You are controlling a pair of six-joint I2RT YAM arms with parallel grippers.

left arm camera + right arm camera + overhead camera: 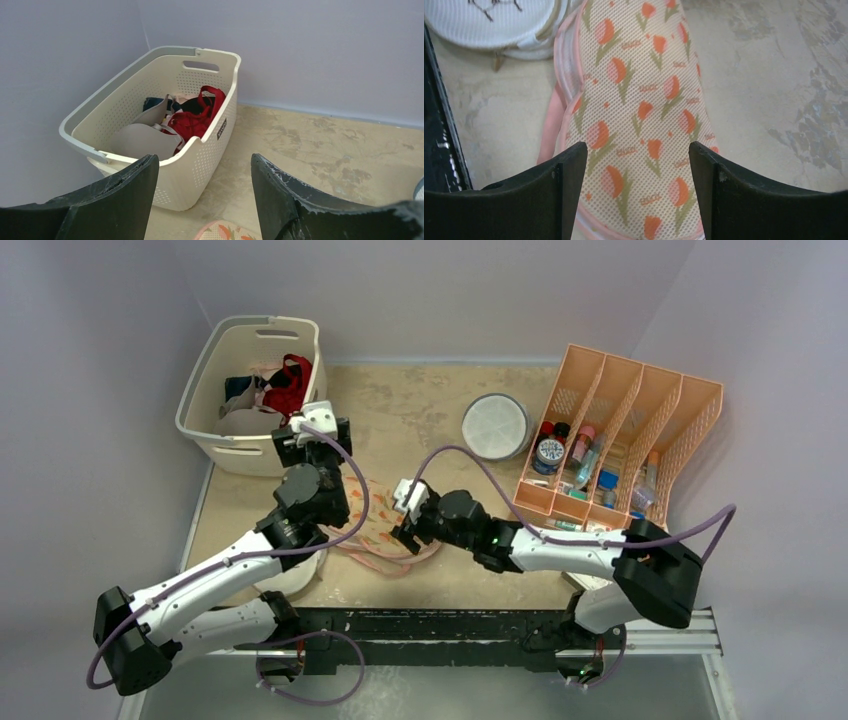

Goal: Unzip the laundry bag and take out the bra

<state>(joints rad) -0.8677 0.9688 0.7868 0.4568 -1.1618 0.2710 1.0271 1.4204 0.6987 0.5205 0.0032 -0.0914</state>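
Laundry bag (639,100) lies flat on our tabletop (764,75), between the two arms. We hold our right pincer (638,152) spread over it. Our left pincer (204,162), also spread, faces the far-left laundry basket (200,82).

A robot-testing lab cell, dressed with household props rather than a real home. Plain lavender-grey walls (450,290) box in a single mottled beige table (400,400) on three sides. At six o'clock in the top view, a black mounting rail (450,625) carries two white-and-black arms (200,590) trailing loose purple cables (445,448). The goods are laundry-room and desk items set out on the tabletop — a cream laundry basket (205,443) of garments at ten o'clock, an orange divided organiser (690,430) of bottles at two o'clock, a flower-print laundry bag (385,530) at centre.
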